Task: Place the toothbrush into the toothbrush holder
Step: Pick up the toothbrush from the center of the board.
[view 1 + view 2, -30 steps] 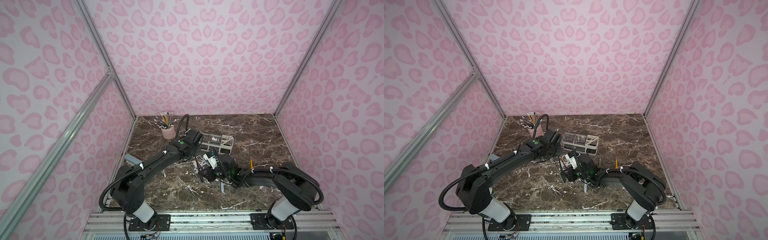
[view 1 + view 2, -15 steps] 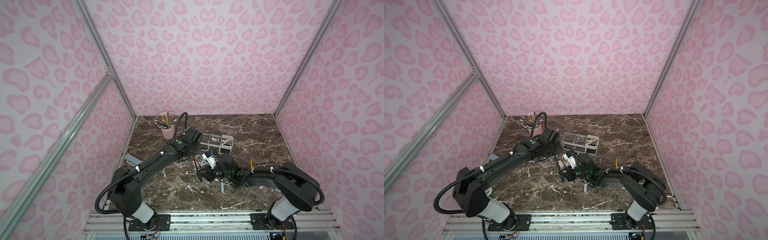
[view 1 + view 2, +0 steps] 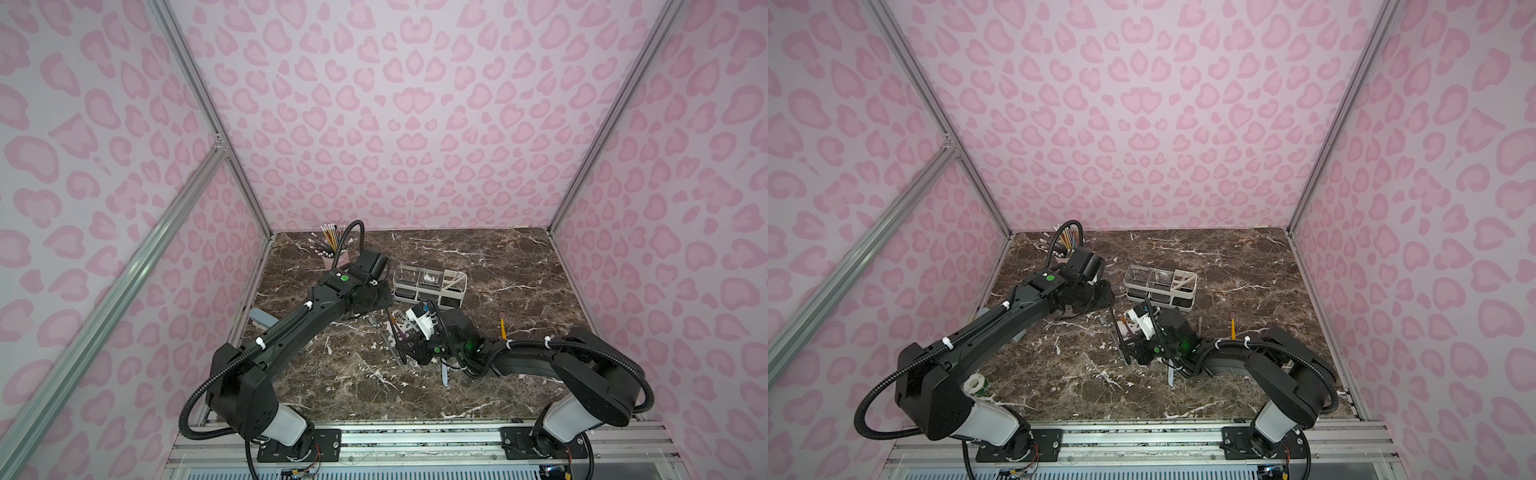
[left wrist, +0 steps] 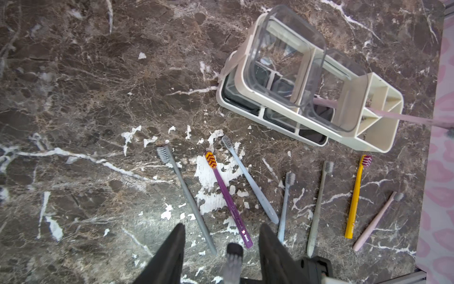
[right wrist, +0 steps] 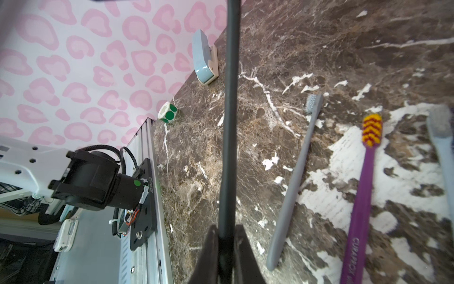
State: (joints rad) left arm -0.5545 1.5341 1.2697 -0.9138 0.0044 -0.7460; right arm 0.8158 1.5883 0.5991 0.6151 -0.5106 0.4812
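Across the middle of both top views, we see a dark brown marble tabletop (image 3: 519, 266) veined in white, walled by matte pink spotted panels (image 3: 395, 124). At centre frame stands the toothbrush holder (image 3: 457, 291), a white rectangular plastic caddy with two clear square boxes and a slotted end. Just below it in the frame, the right gripper (image 3: 1130, 353) pinches the toothbrush (image 3: 1117, 332), a thin black stick whose far end comes near the holder's corner but is not in it. Left of the holder, the left arm's glossy black wrist (image 3: 365, 291) hides its fingers. Toward the upper left of the tabletop, a round pink cup (image 3: 331, 262) bristles with pencils (image 3: 330, 241).

From the left wrist, we find the left gripper (image 4: 222, 226) with its two tapered black fingers spread apart, grasping nothing. A blurred dark stub (image 4: 234, 253) sits between them, touching neither. Seven slim toothbrushes lie flat in a loose row beside the holder (image 4: 363, 143), among them a grey toothbrush (image 4: 186, 196), a purple toothbrush (image 4: 228, 199) and a yellow toothbrush (image 4: 355, 196). A pale pink handle (image 4: 405, 119) leans out of the holder's divided compartment.

From the right wrist, we see the right gripper's wedge-shaped fingers (image 5: 208, 253) clamped on the toothbrush's smooth, round, matte handle. The purple toothbrush shows zigzag yellow-and-red bristles. By the wall sit a rounded pale blue block (image 5: 204, 59) and a roll of green dot stickers (image 5: 167, 113).
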